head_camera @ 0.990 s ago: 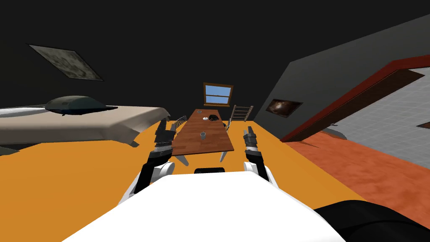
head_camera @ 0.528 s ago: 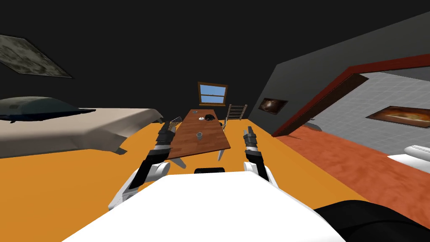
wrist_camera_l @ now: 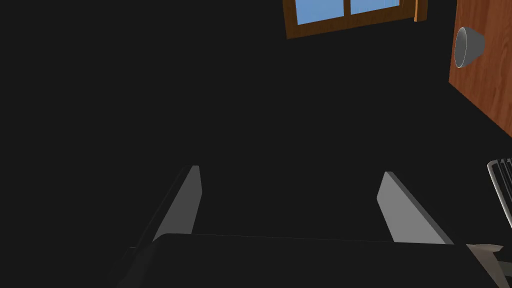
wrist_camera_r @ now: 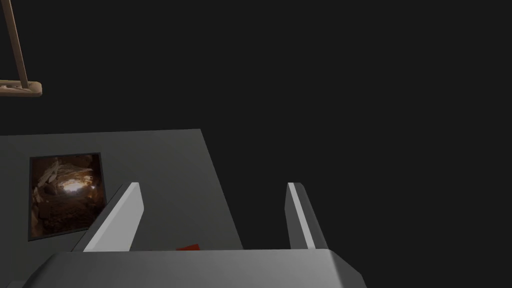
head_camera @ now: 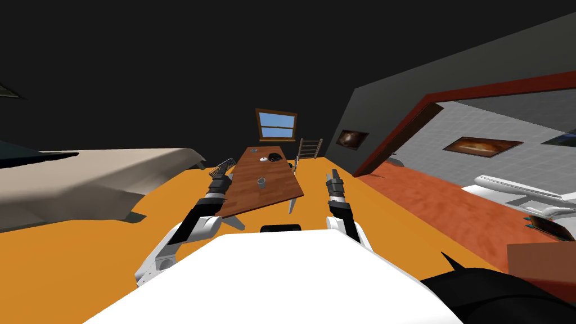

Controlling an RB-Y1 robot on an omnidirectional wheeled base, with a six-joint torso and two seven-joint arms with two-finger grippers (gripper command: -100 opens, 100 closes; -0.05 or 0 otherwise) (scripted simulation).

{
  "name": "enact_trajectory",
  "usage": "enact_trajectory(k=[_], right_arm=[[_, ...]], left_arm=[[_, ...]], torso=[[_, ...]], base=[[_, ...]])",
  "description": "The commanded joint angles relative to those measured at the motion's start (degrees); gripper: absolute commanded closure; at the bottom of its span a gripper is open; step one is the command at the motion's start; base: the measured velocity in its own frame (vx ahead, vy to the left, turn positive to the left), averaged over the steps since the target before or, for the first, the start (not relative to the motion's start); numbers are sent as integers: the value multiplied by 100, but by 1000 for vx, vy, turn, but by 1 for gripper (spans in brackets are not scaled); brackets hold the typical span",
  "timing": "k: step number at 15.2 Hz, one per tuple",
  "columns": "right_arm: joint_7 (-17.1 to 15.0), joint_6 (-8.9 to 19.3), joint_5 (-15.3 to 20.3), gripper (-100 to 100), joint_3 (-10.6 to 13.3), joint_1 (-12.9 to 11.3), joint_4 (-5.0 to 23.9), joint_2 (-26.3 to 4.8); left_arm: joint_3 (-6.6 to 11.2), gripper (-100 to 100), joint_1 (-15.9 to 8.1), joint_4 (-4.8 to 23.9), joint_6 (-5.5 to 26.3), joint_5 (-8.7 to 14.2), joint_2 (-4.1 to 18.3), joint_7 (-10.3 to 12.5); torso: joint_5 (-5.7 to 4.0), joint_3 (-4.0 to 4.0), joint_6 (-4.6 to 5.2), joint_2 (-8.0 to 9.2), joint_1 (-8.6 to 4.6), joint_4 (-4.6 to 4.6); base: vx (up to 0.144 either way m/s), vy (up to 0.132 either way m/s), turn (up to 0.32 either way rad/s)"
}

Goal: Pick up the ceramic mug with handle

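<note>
A small grey mug (head_camera: 261,181) stands upright near the middle of a long brown wooden table (head_camera: 278,194) ahead of me; no handle can be made out. My left gripper (head_camera: 220,175) hovers open by the table's near left corner, well short of the mug. In the left wrist view the mug (wrist_camera_l: 467,47) sits on the table (wrist_camera_l: 492,95) far off to one side of the open left gripper (wrist_camera_l: 290,170). My right gripper (head_camera: 334,178) is held open off the table's right side, and in its own view the right gripper (wrist_camera_r: 215,185) has nothing between its fingers.
A black object (head_camera: 274,157) and a small white item (head_camera: 262,160) lie at the table's far end. A wooden chair (head_camera: 308,148) stands at the far right, a wire chair (head_camera: 223,166) at the left. A bed (head_camera: 101,174) is on the left, a red-framed doorway (head_camera: 405,129) on the right.
I have turned to the right: the bed has slid off to the left and more of the tiled room past the doorway shows. Both grippers stay open.
</note>
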Motion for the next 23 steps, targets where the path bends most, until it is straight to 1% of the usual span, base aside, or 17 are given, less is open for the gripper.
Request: enact_trajectory(k=[1, 2, 3, 5, 6, 8, 9, 12, 13, 15, 16, 17, 19, 20, 22, 23], right_arm=[[0, 0, 0, 0, 0, 0, 0, 0], [0, 0, 0, 0, 0, 0, 0, 0], [0, 0, 0, 0, -1, 1, 0, 0], [0, 0, 0, 0, -1, 1, 0, 0], [0, 0, 0, 0, -1, 1, 0, 0], [0, 0, 0, 0, 0, 1, 0, 0], [0, 0, 0, 0, -1, 1, 0, 0], [0, 0, 0, 0, -1, 1, 0, 0], [0, 0, 0, 0, -1, 2, 0, 0], [0, 0, 0, 0, 0, 0, 0, 0], [0, 0, 0, 0, -1, 1, 0, 0], [0, 0, 0, 0, 0, 0, 0, 0], [0, 0, 0, 0, -1, 2, 0, 0], [0, 0, 0, 0, -1, 2, 0, 0], [0, 0, 0, 0, 0, 0, 0, 0], [0, 0, 0, 0, -1, 1, 0, 0]], left_arm=[[105, -100, -33, 170, 286, 41, 84, 51], [105, -100, -33, 170, 325, 41, 84, 51], [252, -100, -82, 318, 512, 97, 182, 107], [252, -100, -82, 318, 677, 97, 182, 107], [406, -100, -132, 472, 847, 156, 273, 165], [406, -100, -132, 472, 1042, 156, 273, 165], [564, -100, -184, 631, 1172, 216, 358, 224], [564, -100, -184, 631, 1419, 216, 358, 224], [727, -100, -237, 794, 1597, 278, 437, 285], [727, -100, -237, 794, 1805, 278, 437, 285], [893, -100, -291, 960, 1940, 341, 510, 348], [893, -100, -291, 960, 2037, 341, 510, 348], [893, -100, -291, 960, 2200, 341, 510, 348], [1062, -100, -346, 1130, 2390, 405, 579, 411], [1062, -100, -346, 1130, 2601, 405, 579, 411], [1233, -100, -401, 1301, 2734, 469, 642, 476]], torso=[[0, 0, 0, 0, 0, 0], [0, 0, -2, 0, 0, 0], [1, 0, -6, 0, 2, 0], [0, 0, -3, -1, 1, 0], [1, 0, -6, -1, 2, 0], [0, 0, -2, 0, 0, 0], [1, 0, -5, -1, 1, 0], [0, 0, -6, -1, 2, 0], [1, -1, -8, -2, 4, 0], [0, -1, -1, -2, 1, 0], [0, -1, -5, -2, 2, 0], [1, -2, 1, -3, 1, 0], [0, -1, -7, -2, 3, 0], [1, -1, -8, -2, 4, 0], [0, -1, -1, -2, 1, 0], [0, -1, -6, -2, 2, 0]], base=[[-15, -15, -248], [-10, -5, -82], [-9, -15, -226], [-10, -10, -144], [-9, -17, -221], [-10, -12, -177], [-10, -16, -258], [-7, -7, -111], [-5, -14, -206], [-7, -11, -208], [-7, -18, -293], [-7, -15, -264], [-5, -5, -16], [-5, -17, -234], [-6, -11, -211], [-4, -14, -232]])
